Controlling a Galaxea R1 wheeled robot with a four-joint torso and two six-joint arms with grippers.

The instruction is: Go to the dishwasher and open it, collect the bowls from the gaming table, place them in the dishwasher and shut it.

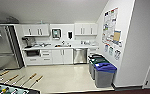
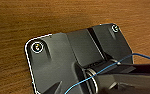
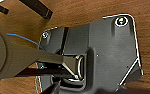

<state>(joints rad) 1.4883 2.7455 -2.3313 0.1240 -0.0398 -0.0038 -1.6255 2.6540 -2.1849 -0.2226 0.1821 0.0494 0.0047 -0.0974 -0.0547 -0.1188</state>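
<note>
A white kitchenette [image 1: 58, 47] spans the far wall of the head view, with a tall brushed-steel refrigerator [image 1: 4, 47] at its left end and the task's dishwasher [image 1: 80, 55], a built-in stainless-steel-fronted unit with its door shut, set under the white counter [image 1: 63, 46] right of the white base cabinet doors [image 1: 62, 56]. Along the right wall stand three lidded grey waste bins [image 1: 103, 73] in a row, the nearest with a blue lid, and at the lower left corner lies the green-field table-football table [image 1: 6, 88] with its wooden-handled rods [image 1: 28, 79] reaching over the pale floor [image 1: 63, 77]. Both wrist views look down on brown wood-grain flooring [image 2: 41, 17] with a thin blue cable [image 2: 103, 71] across the robot's dark plate, and whether either gripper's jaws are released or clenched cannot be told.
</note>
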